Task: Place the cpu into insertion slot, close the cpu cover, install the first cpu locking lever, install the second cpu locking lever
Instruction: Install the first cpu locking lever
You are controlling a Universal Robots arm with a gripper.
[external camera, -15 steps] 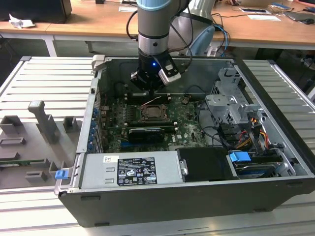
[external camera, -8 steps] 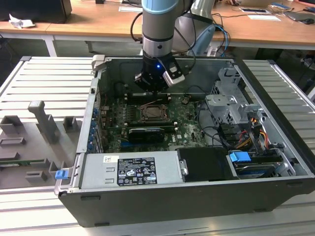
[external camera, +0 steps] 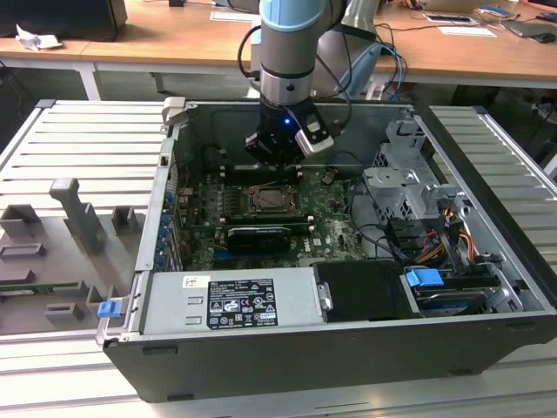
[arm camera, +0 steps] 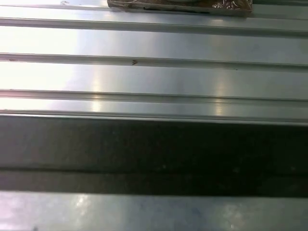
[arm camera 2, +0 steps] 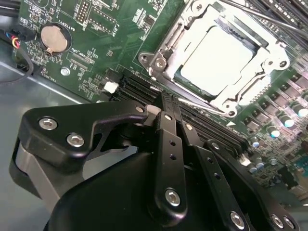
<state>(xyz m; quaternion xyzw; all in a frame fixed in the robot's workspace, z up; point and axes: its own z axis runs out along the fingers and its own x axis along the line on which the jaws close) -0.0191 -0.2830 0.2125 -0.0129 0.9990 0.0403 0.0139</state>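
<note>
In the second wrist view the cpu (arm camera 2: 216, 54) lies flat in the insertion slot (external camera: 274, 201), its pale face showing through the window of the cpu cover (arm camera 2: 262, 65), which lies down over it. My gripper (arm camera 2: 162, 103) is shut with nothing between its fingers (arm camera 2: 169, 144). Its tips hang over the long black memory slots (arm camera 2: 139, 86) beside the socket, apart from the cover. In the exterior view the gripper (external camera: 277, 164) hovers just behind the socket inside the open computer case. I cannot make out how the locking levers stand.
A coin battery (arm camera 2: 54, 38) sits on the green board. The case holds a power supply (external camera: 231, 300) at the front, a long black card (external camera: 257, 237), a metal drive cage (external camera: 405, 187) and cables (external camera: 435, 244) on the exterior view's right. Ribbed metal panels (external camera: 96, 148) flank the case.
</note>
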